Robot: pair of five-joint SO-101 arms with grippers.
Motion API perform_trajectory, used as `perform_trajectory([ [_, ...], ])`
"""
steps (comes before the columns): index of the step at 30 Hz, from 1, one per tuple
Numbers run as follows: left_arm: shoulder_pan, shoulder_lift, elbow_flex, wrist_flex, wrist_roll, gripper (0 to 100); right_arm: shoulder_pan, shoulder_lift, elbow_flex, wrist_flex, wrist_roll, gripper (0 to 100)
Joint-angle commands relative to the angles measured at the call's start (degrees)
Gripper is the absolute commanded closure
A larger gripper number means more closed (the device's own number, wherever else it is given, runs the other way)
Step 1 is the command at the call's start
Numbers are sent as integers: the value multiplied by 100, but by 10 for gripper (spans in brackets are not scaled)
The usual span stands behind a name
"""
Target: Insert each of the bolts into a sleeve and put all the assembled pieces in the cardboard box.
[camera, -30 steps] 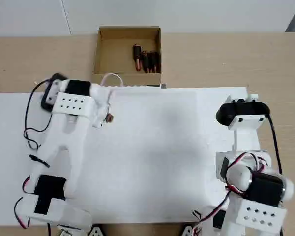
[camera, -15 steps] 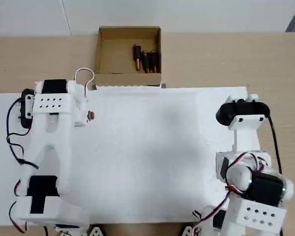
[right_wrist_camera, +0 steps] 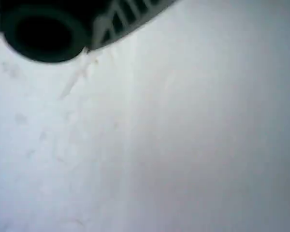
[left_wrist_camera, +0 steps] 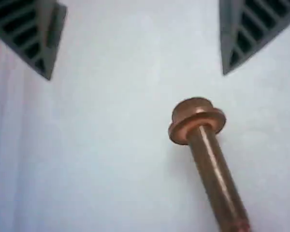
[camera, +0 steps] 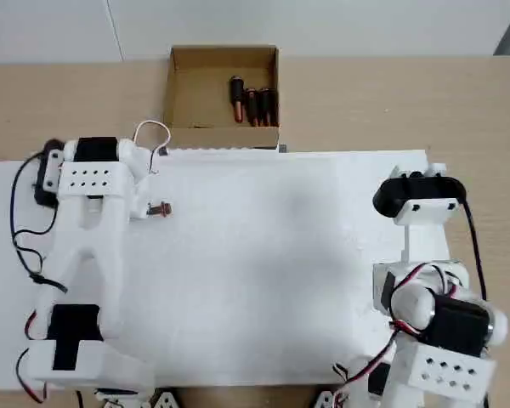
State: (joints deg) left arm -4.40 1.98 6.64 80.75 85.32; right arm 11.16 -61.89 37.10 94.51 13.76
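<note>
A copper bolt (camera: 160, 209) lies flat on the white sheet (camera: 280, 263) at the tip of my left gripper (camera: 151, 204). In the left wrist view the bolt (left_wrist_camera: 205, 154) rests on the sheet just short of the left gripper (left_wrist_camera: 135, 75), whose jaws stand wide apart and hold nothing. My right gripper (camera: 418, 194) hangs low over the right side of the sheet. Its wrist view shows the open end of a dark tubular sleeve (right_wrist_camera: 43, 31) pressed against a ribbed finger (right_wrist_camera: 130, 14). The cardboard box (camera: 180, 93) at the back holds three assembled pieces (camera: 253, 100).
The white sheet covers most of the table between the two arms. The wooden tabletop (camera: 391, 102) shows around the box and on the right. Loose cables (camera: 25, 246) hang beside the left arm.
My left arm swung left with the bolt at its tip. The bolt now lies flat on the sheet with the jaws apart. The right arm has not moved.
</note>
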Motion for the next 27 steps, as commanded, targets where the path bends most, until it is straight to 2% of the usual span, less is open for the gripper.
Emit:
perform_trajectory([
  [1, 26, -404, -198, 18, -1213, 784, 57, -48, -26, -110, -35, 995],
  [6, 0, -404, -198, 53, -3675, 785, 57, -48, -26, -110, -35, 995],
  [16, 18, -334, -180, 97, -6690, 786, 31, -48, -26, -110, 0, 995],
  [21, -35, -343, -189, 440, -9213, 786, 31, -48, -18, -110, 0, 995],
  [27, -396, -325, -145, 255, -11437, 786, 31, -48, -18, -110, 0, 995],
])
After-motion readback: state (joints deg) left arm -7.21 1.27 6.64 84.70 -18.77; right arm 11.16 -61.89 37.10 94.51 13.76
